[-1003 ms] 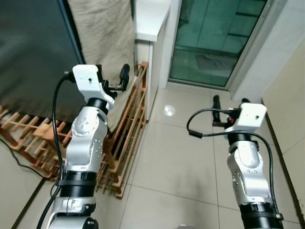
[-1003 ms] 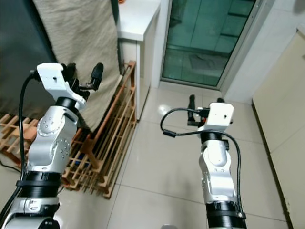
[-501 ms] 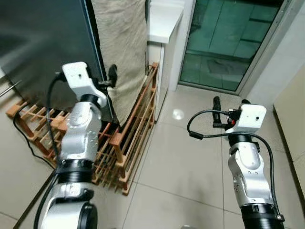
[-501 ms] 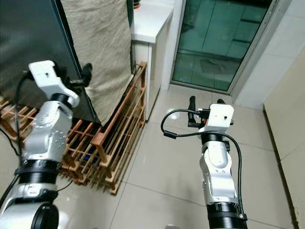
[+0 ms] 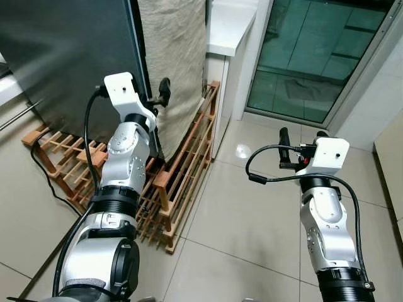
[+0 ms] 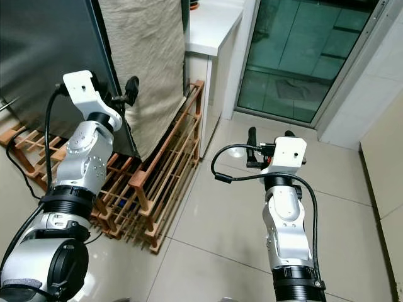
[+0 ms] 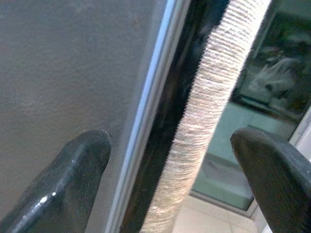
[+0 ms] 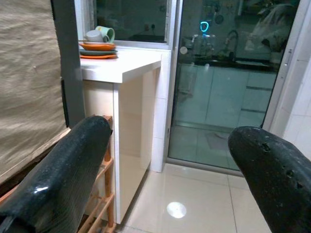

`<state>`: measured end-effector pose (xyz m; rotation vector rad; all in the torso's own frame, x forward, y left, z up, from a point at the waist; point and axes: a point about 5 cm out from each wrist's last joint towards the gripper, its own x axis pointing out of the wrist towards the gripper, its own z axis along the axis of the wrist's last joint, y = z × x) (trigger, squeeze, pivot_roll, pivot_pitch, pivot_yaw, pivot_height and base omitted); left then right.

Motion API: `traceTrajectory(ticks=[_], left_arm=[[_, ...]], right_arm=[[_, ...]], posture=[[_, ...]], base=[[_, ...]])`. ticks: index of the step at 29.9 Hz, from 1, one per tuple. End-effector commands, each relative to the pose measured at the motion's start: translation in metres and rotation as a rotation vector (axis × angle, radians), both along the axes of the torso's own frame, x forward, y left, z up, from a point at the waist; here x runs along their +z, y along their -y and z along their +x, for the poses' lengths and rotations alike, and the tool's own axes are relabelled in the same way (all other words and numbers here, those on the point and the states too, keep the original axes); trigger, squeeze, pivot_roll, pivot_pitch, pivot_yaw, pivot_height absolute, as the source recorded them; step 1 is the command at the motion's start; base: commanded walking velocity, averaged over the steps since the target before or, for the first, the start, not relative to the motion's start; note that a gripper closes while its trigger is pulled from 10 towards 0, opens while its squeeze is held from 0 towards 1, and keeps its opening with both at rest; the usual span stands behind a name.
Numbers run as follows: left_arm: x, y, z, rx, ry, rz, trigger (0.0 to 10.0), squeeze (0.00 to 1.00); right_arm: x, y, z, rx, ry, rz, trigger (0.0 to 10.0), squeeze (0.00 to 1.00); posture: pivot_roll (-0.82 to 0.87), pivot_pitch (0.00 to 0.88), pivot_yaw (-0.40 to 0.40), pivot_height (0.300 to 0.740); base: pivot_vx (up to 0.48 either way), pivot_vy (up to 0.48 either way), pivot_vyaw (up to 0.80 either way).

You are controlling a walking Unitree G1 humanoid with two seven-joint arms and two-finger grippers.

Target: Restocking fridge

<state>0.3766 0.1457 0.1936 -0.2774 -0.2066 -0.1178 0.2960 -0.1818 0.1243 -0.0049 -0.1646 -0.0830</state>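
The dark grey fridge stands at the left with its door closed, and a beige cloth hangs down its side. My left gripper is raised to the fridge's front corner. In the left wrist view it is open, with the door edge and the cloth's edge between its fingers, which touch neither. My right gripper is held open over the tiled floor, holding nothing.
A wooden slatted rack stands on the floor under the fridge. A white counter carrying cups and orange plates stands behind it, beside a glass door. A black cable runs along the floor at left.
The camera has swung, bringing more of the fridge front into view. My left gripper has gone from in front of the cloth to the fridge's front corner. The right arm has kept its pose.
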Motion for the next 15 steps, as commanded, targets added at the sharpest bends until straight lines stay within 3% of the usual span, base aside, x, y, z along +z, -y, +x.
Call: traceTrajectory(ticks=[1, 9, 15], left_arm=[[0.000, 0.011, -0.005, -0.061, 0.008, 0.012, 10.0, 0.00], [-0.011, 0.019, -0.016, -0.081, -0.010, 0.010, 10.0, 0.00], [-0.012, 0.022, -0.008, -0.058, -0.016, 0.044, 10.0, 0.00]], right_arm=[[0.004, 0.003, -0.001, -0.013, 0.007, -0.004, 10.0, 0.00], [0.002, 0.002, -0.001, -0.005, 0.002, -0.007, 10.0, 0.00], [0.001, 0.000, 0.001, 0.004, -0.003, -0.006, 10.0, 0.00]], posture=[[-0.14, 0.000, 0.007, 0.740], [-0.13, 0.000, 0.002, 0.740], [-0.12, 0.000, -0.001, 0.740]], base=[[0.000, 0.000, 0.00], [0.000, 0.000, 0.00], [0.000, 0.000, 0.00]])
